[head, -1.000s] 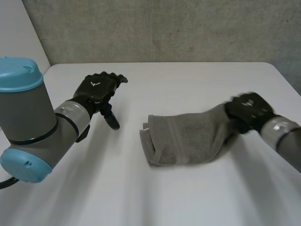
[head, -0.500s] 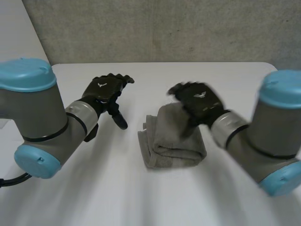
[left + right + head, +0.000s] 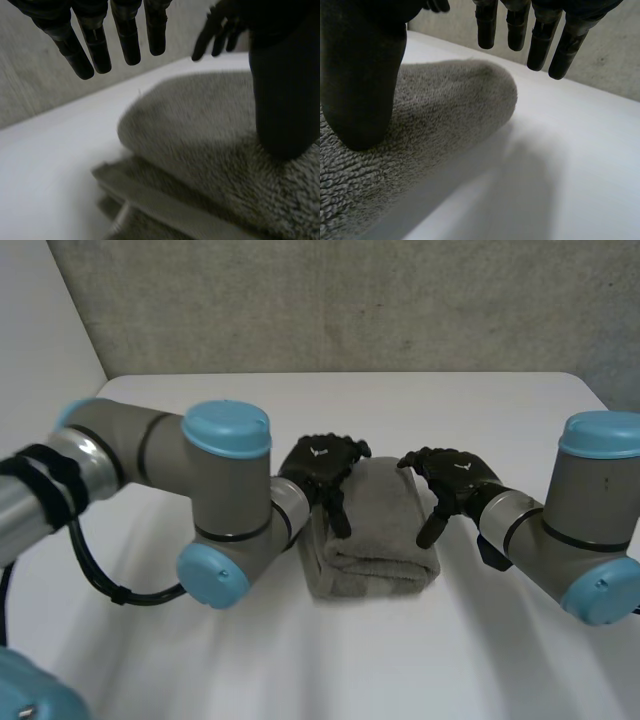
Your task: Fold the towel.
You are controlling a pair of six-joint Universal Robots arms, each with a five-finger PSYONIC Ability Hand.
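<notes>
Where the left hand (image 3: 322,462) rests, the towel (image 3: 377,540) is hidden

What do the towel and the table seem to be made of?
The towel looks like grey terry cloth, probably cotton: a fuzzy looped pile and soft rounded folds. The table looks hard, smooth and matte white, perhaps laminate or painted board; it shows no grain.

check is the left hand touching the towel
Touching. The left wrist view shows the left hand pressing its thumb tip into the towel, no gap; its straight fingers hover clear.
</notes>
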